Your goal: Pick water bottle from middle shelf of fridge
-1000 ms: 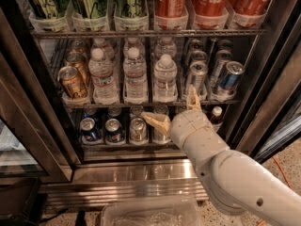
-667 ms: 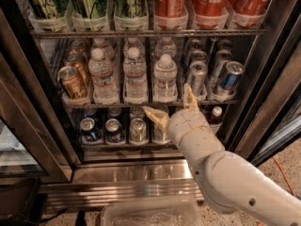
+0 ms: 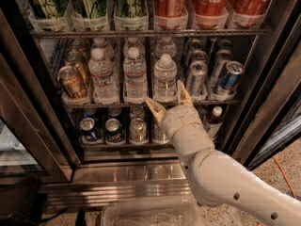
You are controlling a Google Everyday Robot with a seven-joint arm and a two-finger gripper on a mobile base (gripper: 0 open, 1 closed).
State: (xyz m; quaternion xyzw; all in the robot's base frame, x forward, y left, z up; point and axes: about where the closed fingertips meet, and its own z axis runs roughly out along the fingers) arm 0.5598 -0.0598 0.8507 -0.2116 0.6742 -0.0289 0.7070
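Observation:
The fridge (image 3: 141,171) stands open, showing three wire racks. The middle shelf (image 3: 108,102) carries several water bottles in three lanes, with clear ribbed bodies and white caps. The front ones are at left (image 3: 102,76), centre (image 3: 135,74) and right (image 3: 165,78). My gripper (image 3: 168,96) is open just below and in front of the right front bottle. One finger (image 3: 155,109) points up-left, the other (image 3: 183,93) stands right of the bottle's base. Nothing is between the fingers.
Gold cans (image 3: 73,81) fill the shelf's left lane, silver and blue cans (image 3: 229,78) its right lanes. Big red Coca-Cola cans (image 3: 210,4) and green cans (image 3: 89,1) stand above. Short cans (image 3: 113,130) sit below. A clear bin (image 3: 150,214) lies on the floor.
My gripper has moved a little forward toward the middle shelf, closer to the right front water bottle. The bottles and cans have not moved.

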